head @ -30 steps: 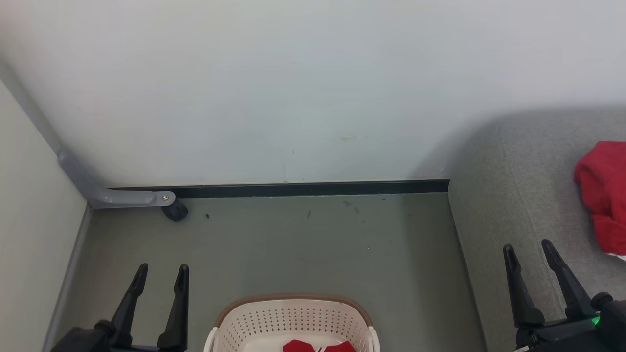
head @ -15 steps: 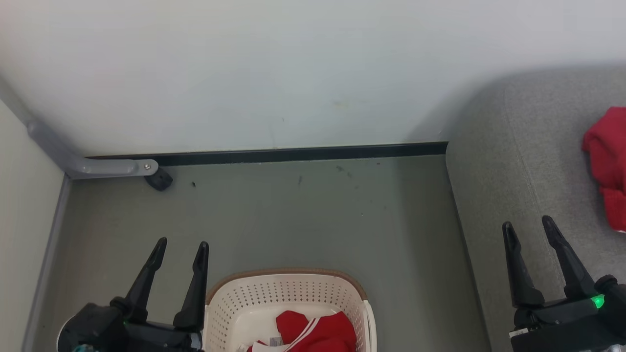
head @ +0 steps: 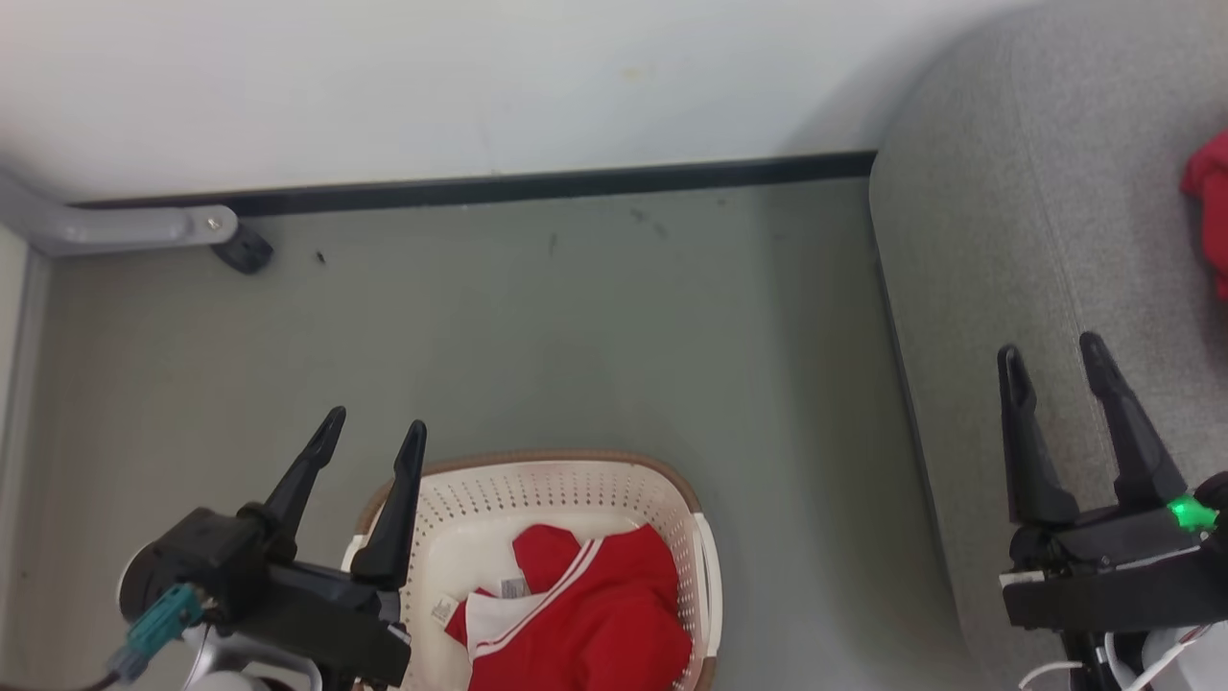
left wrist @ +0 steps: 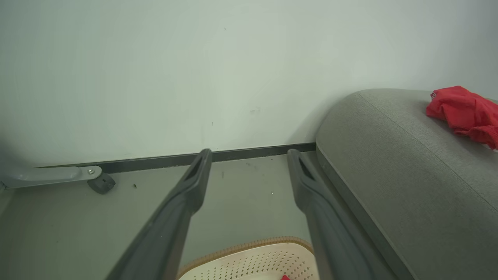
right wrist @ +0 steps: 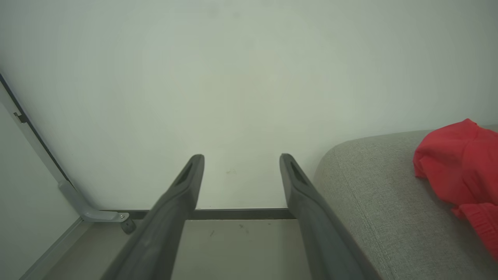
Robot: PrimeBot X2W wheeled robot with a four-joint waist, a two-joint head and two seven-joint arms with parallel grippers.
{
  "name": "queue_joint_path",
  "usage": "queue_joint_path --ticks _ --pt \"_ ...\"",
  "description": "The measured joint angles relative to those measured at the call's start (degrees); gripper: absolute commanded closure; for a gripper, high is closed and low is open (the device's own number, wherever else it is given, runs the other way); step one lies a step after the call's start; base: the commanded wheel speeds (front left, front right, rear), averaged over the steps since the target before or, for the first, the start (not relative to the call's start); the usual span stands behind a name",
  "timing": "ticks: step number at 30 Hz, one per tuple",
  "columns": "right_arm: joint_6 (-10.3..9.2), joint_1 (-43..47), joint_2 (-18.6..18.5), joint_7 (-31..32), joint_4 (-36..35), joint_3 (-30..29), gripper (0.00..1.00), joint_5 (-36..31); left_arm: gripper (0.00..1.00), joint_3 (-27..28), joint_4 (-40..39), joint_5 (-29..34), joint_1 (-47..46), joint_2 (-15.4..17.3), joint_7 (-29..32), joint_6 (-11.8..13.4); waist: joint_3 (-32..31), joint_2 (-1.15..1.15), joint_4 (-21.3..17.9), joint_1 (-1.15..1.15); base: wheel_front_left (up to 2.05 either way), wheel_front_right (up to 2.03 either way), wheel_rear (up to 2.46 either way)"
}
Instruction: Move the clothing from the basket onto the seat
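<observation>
Far left of the basket (head: pixel 537 461), against the dark skirting: a grey bracket leg (head: pixel 115 226) with a small black caster (head: pixel 242 254)

Just left of the basket, the left gripper (head: pixel 374 422): its fingers overlap the left rim in the head view, jaws spread wide, nothing between them

Inside the basket, a red garment (head: pixel 595 614) with white stripes, crumpled, label showing, heaped toward the near end

Right of the basket, bare grey-green floor (head: pixel 767 384), then the grey seat (head: pixel 1007 192). The right gripper (head: pixel 1050 347) hangs over the seat's front edge, well right of the basket, jaws likewise spread and empty. Farthest right of the basket, a second red garment (head: pixel 1211 202) lies on the seat

Judgement: one piece looks delivered and one is left to move, so the step in hand is the approach for the next pick. The next move likely calls for the left gripper to swing right over the rim, drop into the basket and close on a raised fold of fabric
</observation>
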Motion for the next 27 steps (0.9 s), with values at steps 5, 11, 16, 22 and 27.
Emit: queue_joint_path --ticks 5,11,16,22,27 --pt "0.60 -2.30 0.01 0.00 -0.89 -0.78 0.00 -0.01 0.00 -1.52 4.93 -0.03 -3.61 -0.48 2.10 -1.58 3.73 0.00 -1.02 0.00 0.00 0.00 0.00" --pt "0.93 -4.31 0.01 -0.01 -1.85 -1.29 0.00 -0.57 0.00 -2.74 10.36 -0.20 -6.85 -1.23 3.90 -3.48 7.36 0.00 -2.08 0.00 0.00 0.00 0.00" --pt "1.12 -5.55 0.02 -0.01 -2.34 -1.98 0.00 -1.14 0.00 -3.75 15.40 -0.65 -9.82 -2.24 5.66 -5.05 10.75 0.00 -3.15 0.00 0.00 0.00 0.00" --pt "1.90 -7.56 -0.03 -0.01 -3.00 -1.94 0.00 -2.05 0.00 -5.68 21.38 -0.82 -13.16 -3.44 8.05 -7.00 14.54 0.01 -4.38 0.00 0.00 0.00 0.00" --pt "2.30 -9.48 -0.03 -0.01 -4.16 -2.38 0.00 -2.55 0.00 -6.90 26.20 -0.15 -15.02 -2.99 10.11 -7.60 17.44 0.00 -5.53 0.00 0.00 0.00 0.00"
